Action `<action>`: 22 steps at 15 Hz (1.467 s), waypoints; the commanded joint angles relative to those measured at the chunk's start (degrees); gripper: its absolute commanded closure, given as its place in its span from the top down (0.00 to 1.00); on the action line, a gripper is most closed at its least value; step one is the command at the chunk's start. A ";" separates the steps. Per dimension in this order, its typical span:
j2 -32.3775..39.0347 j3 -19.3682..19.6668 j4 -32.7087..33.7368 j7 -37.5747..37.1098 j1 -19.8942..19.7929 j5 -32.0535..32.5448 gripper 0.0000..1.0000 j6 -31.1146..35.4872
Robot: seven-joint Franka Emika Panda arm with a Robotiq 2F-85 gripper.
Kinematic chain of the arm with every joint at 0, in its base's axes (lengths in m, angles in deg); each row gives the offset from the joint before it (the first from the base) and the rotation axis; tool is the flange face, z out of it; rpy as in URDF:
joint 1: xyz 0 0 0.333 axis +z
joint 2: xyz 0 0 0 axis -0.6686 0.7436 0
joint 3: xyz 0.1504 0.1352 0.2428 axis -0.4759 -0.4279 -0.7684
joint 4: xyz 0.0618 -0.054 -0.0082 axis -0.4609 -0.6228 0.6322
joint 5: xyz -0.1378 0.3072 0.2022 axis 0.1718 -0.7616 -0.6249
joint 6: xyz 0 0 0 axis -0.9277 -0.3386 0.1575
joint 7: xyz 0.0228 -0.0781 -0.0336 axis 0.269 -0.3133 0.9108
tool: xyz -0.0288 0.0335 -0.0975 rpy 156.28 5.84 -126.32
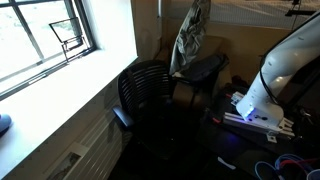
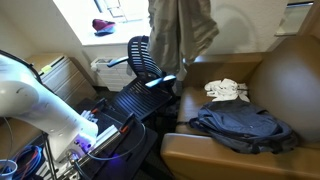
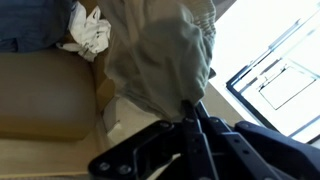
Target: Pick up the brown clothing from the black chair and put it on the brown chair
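Wrist view has the claw (image 3: 192, 115) drawn narrow on a gathered edge of the brown clothing (image 3: 160, 55), which hangs from it in loose folds. The fingers are dark and hard to separate from the arm behind them, so the hold is judged from the way the fabric bunches at their tips. In both exterior views the clothing dangles from above the frame, lifted off the black chair (image 2: 143, 58) and hanging just beside it. It is near the edge of the brown chair (image 2: 285, 85) but not resting on it. The pick-up half of the task therefore looks done. The clothing has yet to be carried over the brown seat, lowered and released. That seat already holds a white cloth (image 2: 228, 90) and a crumpled blue garment (image 2: 245, 130), with bare cushion around them. The drop probably has to land on that open leather or on top of the pile.
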 commanded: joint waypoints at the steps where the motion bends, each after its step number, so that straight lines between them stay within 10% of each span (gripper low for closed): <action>1: 10.22 6.27 6.35 4.26 -1.90 -8.70 0.01 8.52; 5: 11.24 6.30 4.98 3.82 -3.91 -8.39 0.01 10.37; 10: 19.01 17.37 13.44 10.62 -3.22 -23.28 0.01 -14.85; 16: 32.95 17.14 19.15 13.81 -15.69 -15.91 0.01 -26.00; 22: 29.82 14.15 8.51 14.06 -8.08 -11.88 0.01 1.93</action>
